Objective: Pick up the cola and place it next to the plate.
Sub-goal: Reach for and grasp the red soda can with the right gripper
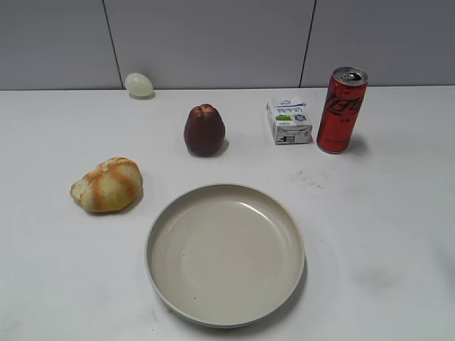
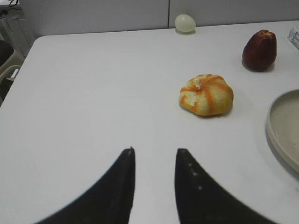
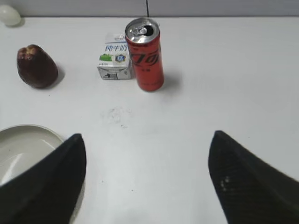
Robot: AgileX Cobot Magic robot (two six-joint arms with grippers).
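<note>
The cola point(image 3: 145, 55) stands upright, ahead of the right fingers point(image 3: 145, 179), which are wide apart; this arm is nearer. The left fingers point(image 2: 154, 182) are slightly apart.

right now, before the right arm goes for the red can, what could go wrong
1. The tall slim red metal can stands right beside the small white carton; the open right gripper could nudge or trap the carton.
2. The can is tall and narrow, so a glancing finger might tip it.
3. Set down carelessly, it could catch the large beige plate's raised rim.
</note>
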